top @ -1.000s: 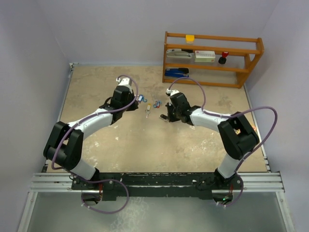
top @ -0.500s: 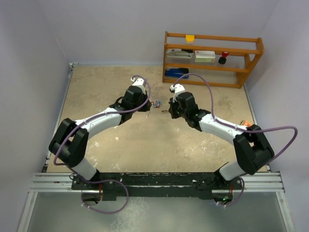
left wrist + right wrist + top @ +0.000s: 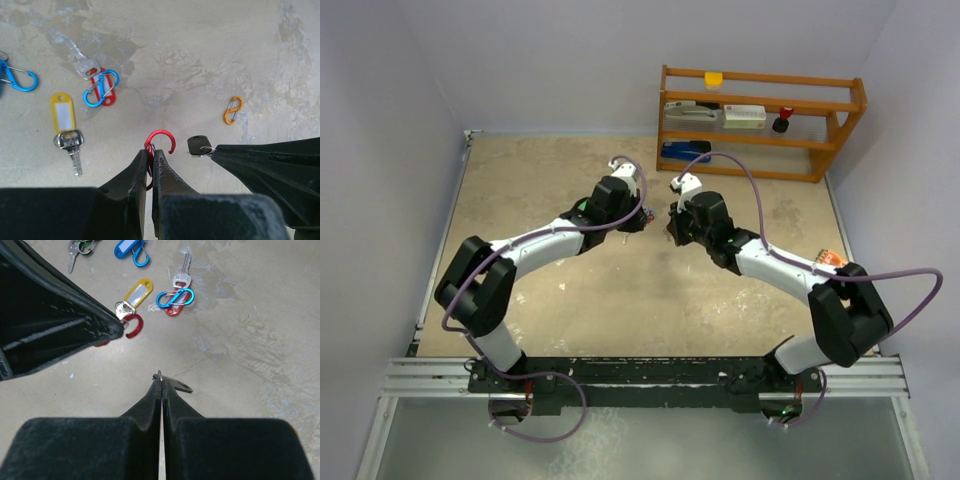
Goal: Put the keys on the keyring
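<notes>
Over the desk, left tool is clamping a red clip; right tool is pinching a light, likely slippery black key by its split ring.

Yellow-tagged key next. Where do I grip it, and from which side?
Probably the yellow tag, pinched across its two long straight edges from directly above. It lies flat, and is broader than the small silver key ringed to its end, whose thin blade would be harder to catch.

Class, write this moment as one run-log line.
left tool: shut on red clip | right tool: shut on black key | key beside clip, not yet threaded | table: yellow-tagged key, orange clip
</notes>
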Available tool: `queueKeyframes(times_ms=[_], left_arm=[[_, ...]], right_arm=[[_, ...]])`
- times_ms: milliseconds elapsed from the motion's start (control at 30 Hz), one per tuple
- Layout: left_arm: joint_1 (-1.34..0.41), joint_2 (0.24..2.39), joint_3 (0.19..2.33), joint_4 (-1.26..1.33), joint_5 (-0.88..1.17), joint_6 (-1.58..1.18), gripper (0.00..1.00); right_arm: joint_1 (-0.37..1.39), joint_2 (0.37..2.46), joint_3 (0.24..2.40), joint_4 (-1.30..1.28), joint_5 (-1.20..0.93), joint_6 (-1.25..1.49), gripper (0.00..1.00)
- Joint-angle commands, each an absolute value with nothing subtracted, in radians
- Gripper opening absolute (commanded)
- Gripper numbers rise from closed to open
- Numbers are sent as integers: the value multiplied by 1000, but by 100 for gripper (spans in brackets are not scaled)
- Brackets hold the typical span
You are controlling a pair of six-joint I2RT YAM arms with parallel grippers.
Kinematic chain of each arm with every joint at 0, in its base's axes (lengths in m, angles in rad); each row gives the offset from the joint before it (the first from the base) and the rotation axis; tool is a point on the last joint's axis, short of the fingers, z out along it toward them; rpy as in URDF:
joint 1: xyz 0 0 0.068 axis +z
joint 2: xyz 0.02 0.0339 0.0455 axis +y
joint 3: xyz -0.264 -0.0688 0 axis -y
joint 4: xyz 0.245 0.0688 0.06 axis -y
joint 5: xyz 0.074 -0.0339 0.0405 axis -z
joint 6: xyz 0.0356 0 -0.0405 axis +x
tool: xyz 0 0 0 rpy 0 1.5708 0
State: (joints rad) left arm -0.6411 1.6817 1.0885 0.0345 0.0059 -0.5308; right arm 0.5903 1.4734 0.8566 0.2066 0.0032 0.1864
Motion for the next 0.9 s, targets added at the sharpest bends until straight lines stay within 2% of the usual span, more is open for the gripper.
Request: queueKeyframes(times_ms=[0, 867], left_arm=[[-661, 1707, 1150, 48, 54, -507, 0], [-697, 1762, 1204, 12, 93, -476, 0]], right_arm=[[599, 1435, 843, 265, -26, 164, 0], [611, 1440, 839, 276, -51, 155, 0]])
